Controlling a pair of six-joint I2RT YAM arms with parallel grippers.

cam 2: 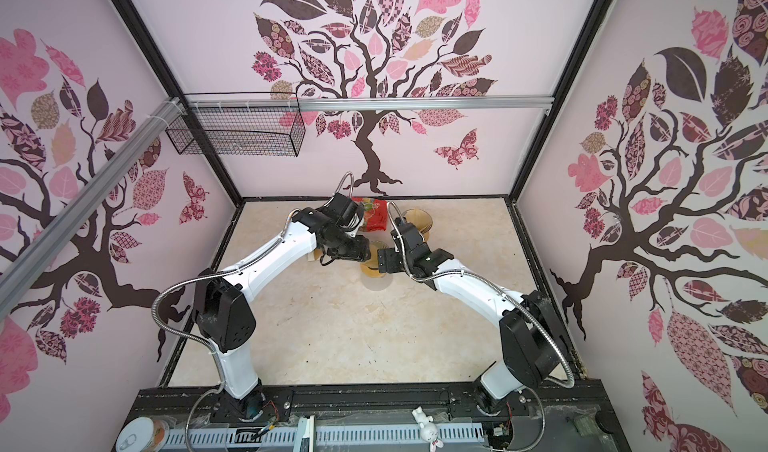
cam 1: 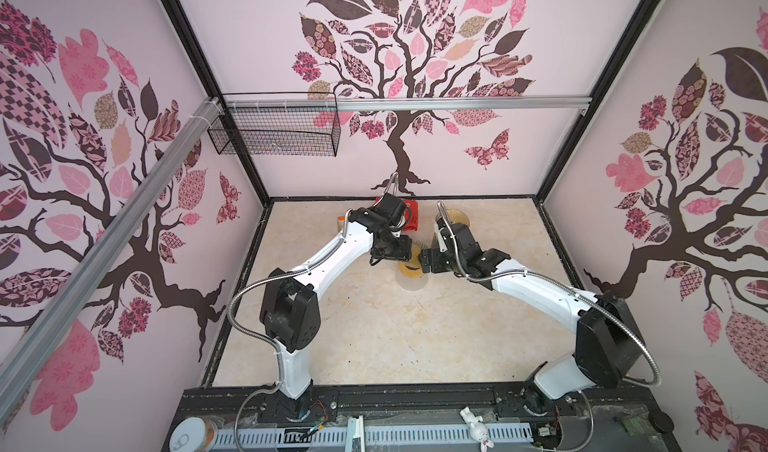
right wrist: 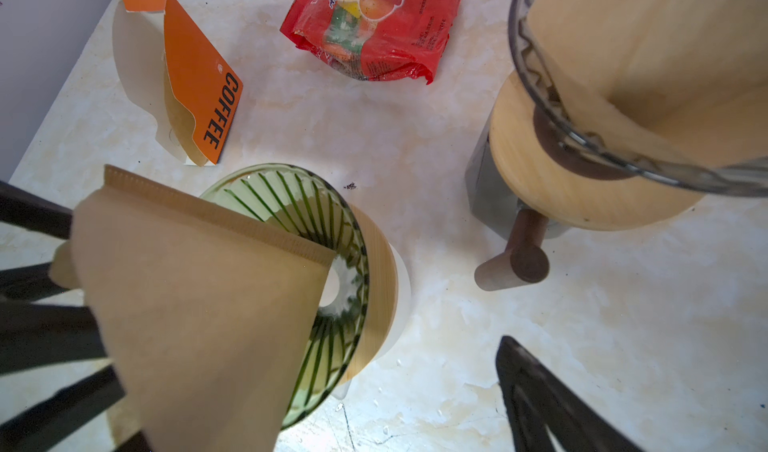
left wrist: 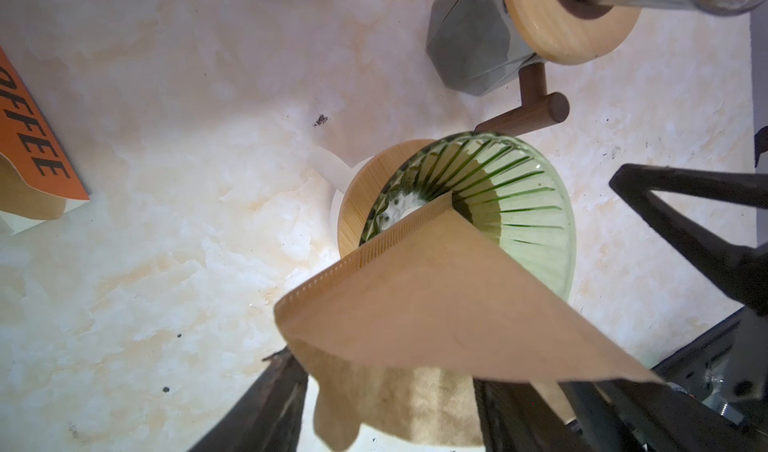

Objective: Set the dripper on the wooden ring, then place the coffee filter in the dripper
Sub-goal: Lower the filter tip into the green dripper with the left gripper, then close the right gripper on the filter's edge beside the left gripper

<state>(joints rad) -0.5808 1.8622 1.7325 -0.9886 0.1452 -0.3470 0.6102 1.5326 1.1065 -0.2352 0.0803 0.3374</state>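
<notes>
Where the two white arms rise from the black rail at the bottom of both top views and bend inward over the pale marbled table (cam 1: 374,337), their black grippers meet nose to nose just below the middle of the frame.

Beneath them stands the green glass dripper (left wrist: 532,204), ribbed inside and seated in a wooden collar (right wrist: 380,279) on a white cup (right wrist: 401,304). The brown paper coffee filter (left wrist: 436,296) hangs tilted over it. Its pointed end dips inside the green bowl near the centre hole, and its wide end sits between the fingers of the left gripper (left wrist: 382,387), at the bottom of the left wrist view. Those fingers stand well apart, too wide to pinch the paper. The filter seems to lean on one of them, though the close, blurred view does not settle it.

The right gripper (cam 1: 423,263) is spread wide with nothing in it. One of its dark fingers shows at the lower right of the right wrist view.

Farther back, at the upper right of that view, a second dripper (right wrist: 552,180) of clear glass stands on a grey base, with a wooden collar and handle. It has another filter (right wrist: 644,34) inside it. A red bag (right wrist: 374,26) printed with fruit lies at the top centre, and an orange box (right wrist: 195,76) lettered COFFEE lies at the upper left.
</notes>
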